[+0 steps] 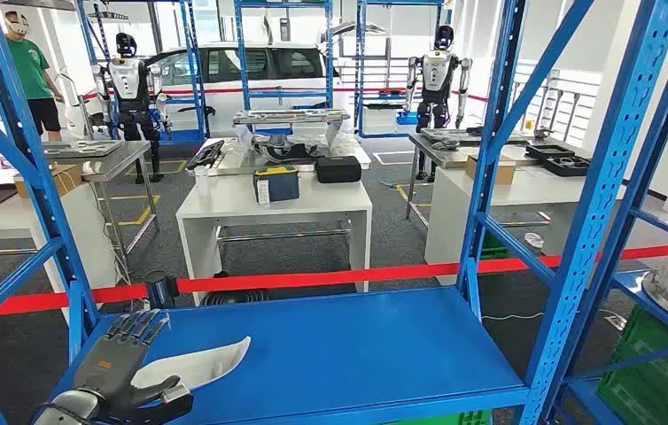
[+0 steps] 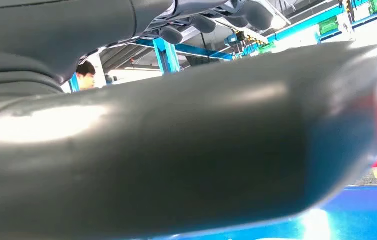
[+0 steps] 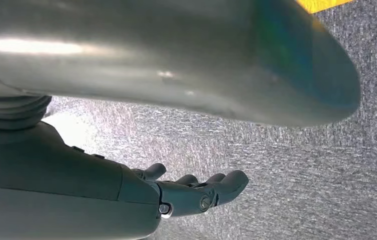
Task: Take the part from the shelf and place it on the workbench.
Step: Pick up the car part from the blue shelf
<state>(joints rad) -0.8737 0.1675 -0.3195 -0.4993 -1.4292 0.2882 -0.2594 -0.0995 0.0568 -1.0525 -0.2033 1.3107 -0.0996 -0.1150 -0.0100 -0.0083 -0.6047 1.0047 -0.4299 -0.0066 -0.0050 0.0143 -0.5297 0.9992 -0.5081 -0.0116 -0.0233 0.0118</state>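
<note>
- Lying flat on the blue shelf (image 1: 339, 354) near its front left corner is the part (image 1: 196, 361), a pale curved metal blade whose pointed end aims toward the shelf's middle.
- Left hand (image 1: 127, 365) sits at the blade's near end: dark fingers (image 1: 140, 326) are spread and stretched out over the shelf, the thumb lies by the blade's near edge. Whether it touches the part I cannot tell; nothing is clamped.
- Right hand (image 3: 196, 192) hangs above grey carpet (image 3: 301, 170), fingers loosely extended and apart, holding nothing.
- Blue uprights (image 1: 490, 150) frame the shelf; a red barrier tape (image 1: 313, 281) runs behind it.
- Beyond the tape stands a white table (image 1: 273, 208) carrying a blue-and-yellow case (image 1: 277, 182) and a black case (image 1: 338, 168).
- Two humanoid robots (image 1: 437, 75) stand farther back, and a person in a green shirt (image 1: 34, 75) is at the far left.
</note>
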